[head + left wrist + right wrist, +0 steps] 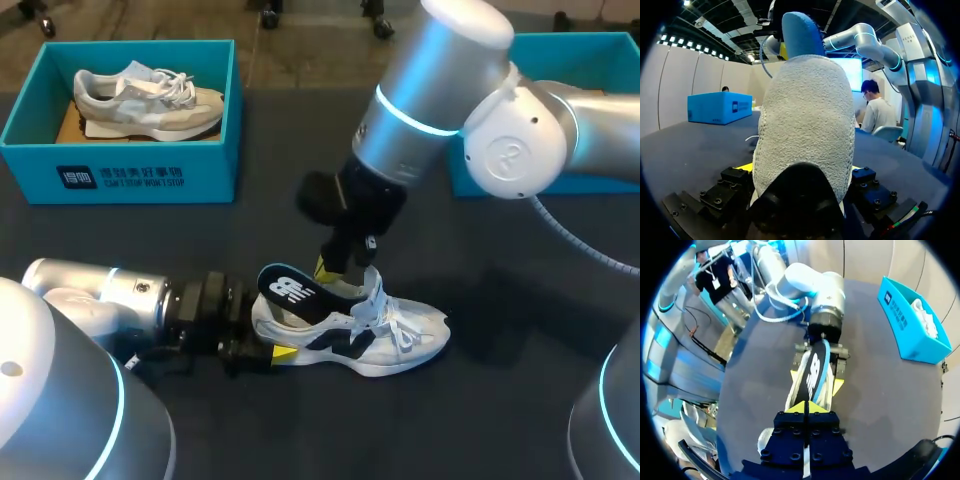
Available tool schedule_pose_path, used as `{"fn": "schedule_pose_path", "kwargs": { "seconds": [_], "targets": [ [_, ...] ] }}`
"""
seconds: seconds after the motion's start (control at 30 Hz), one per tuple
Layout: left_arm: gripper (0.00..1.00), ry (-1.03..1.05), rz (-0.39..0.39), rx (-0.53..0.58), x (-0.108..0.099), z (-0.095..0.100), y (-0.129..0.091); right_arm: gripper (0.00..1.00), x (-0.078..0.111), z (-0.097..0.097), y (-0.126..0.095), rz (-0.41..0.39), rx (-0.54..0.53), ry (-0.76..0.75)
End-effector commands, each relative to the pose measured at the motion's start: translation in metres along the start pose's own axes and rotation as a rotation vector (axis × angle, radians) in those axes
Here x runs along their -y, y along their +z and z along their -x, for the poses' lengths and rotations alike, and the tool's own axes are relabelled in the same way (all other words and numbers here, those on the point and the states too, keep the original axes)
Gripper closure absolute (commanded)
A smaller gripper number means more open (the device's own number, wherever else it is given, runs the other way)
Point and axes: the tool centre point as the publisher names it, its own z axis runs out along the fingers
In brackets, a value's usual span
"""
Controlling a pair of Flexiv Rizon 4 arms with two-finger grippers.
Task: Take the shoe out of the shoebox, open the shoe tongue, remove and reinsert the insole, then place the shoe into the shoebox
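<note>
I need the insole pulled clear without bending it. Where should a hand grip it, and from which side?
I'd grip the insole by its free heel end, which stands up out of the shoe. Come from above, pinching its flat faces; the left hand blocks the heel side.

A robotics lab bench by the look of it — a left arm (90, 295) coming in at eight o'clock and a right arm (520, 130) at two, over a dark table (520, 300) with an open teal shoebox (120, 175) at ten o'clock and a second box (590, 50) at one
</note>
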Motion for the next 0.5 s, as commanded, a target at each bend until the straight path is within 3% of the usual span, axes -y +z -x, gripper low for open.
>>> {"fn": "schedule_pose_path", "kwargs": {
  "seconds": [0.03, 0.07, 0.1, 0.13, 0.5],
  "targets": [
    [1.00, 0.000, 0.000, 0.002, -0.002, 0.000, 0.001, 1.00, 0.011, 0.002, 0.001, 0.074, -0.018, 0.005],
    [1.00, 0.000, 0.000, 0.002, -0.002, 0.000, 0.001, 0.92, 0.011, 0.001, 0.000, 0.086, -0.026, 0.005],
    [1.00, 0.000, 0.000, 0.002, -0.002, 0.000, 0.001, 0.60, 0.010, 0.001, -0.001, 0.098, -0.039, 0.007],
    [1.00, 0.000, 0.000, 0.002, -0.002, 0.000, 0.001, 0.56, 0.009, 0.001, -0.001, 0.110, -0.050, 0.008],
    [1.00, 0.000, 0.000, 0.002, -0.002, 0.000, 0.001, 0.62, -0.005, 0.010, 0.016, 0.137, -0.148, 0.098]
  ]
}}
